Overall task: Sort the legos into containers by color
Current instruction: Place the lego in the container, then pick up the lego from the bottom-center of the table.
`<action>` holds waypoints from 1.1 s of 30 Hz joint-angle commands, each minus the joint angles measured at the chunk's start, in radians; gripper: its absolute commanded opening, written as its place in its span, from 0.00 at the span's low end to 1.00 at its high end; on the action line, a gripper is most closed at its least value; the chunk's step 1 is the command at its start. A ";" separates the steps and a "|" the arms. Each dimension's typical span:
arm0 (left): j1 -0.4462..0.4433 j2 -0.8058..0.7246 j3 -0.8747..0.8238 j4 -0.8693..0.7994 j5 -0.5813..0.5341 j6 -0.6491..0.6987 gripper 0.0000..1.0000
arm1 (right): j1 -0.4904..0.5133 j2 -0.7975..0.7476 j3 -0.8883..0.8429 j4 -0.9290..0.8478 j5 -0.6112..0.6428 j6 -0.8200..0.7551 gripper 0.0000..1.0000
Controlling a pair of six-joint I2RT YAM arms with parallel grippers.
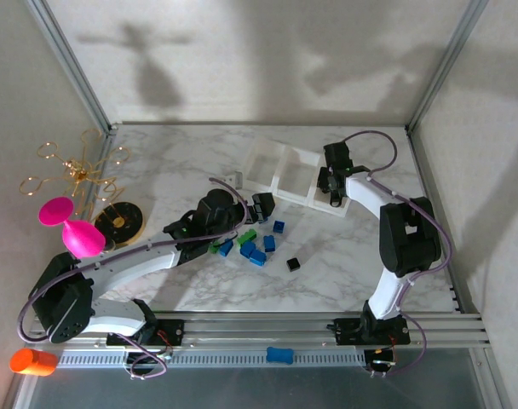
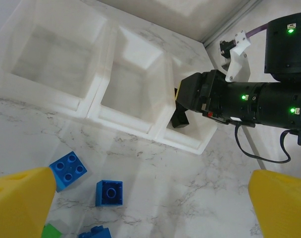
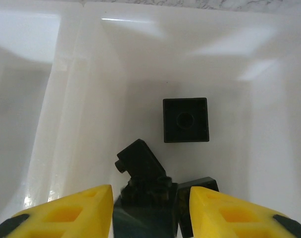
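Right end effector point(image 3: 150, 190), released, hangs just above black legos point(image 3: 185, 120) in the container point(image 3: 66, 124).

Bright diffuse light throws soft shadows point(image 1: 152, 64) on the back wall point(image 1: 267, 94), a white glare streak marks the container wall point(image 3: 130, 21) beyond the yellow fingers point(image 3: 81, 210), and the spot between them is dim and unfocused.

This is a robotics lab test cell: plain white panel walls held in aluminium frame posts point(image 1: 71, 64) enclose a marble-patterned tabletop point(image 1: 344, 256). Two robot arms, the left arm point(image 1: 131, 260) and the right arm point(image 1: 408, 239), are bolted to a metal rail point(image 1: 267, 328) at its near edge. Legos and white containers lie about, with unrelated props: a gold wire stand point(image 1: 76, 170), a pink goblet point(image 1: 71, 226) and an orange cylinder point(image 1: 33, 361).
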 commanded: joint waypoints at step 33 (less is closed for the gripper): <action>0.000 -0.222 -0.122 -0.097 -0.033 -0.029 1.00 | 0.276 -0.462 -0.249 -0.206 -0.075 0.087 0.53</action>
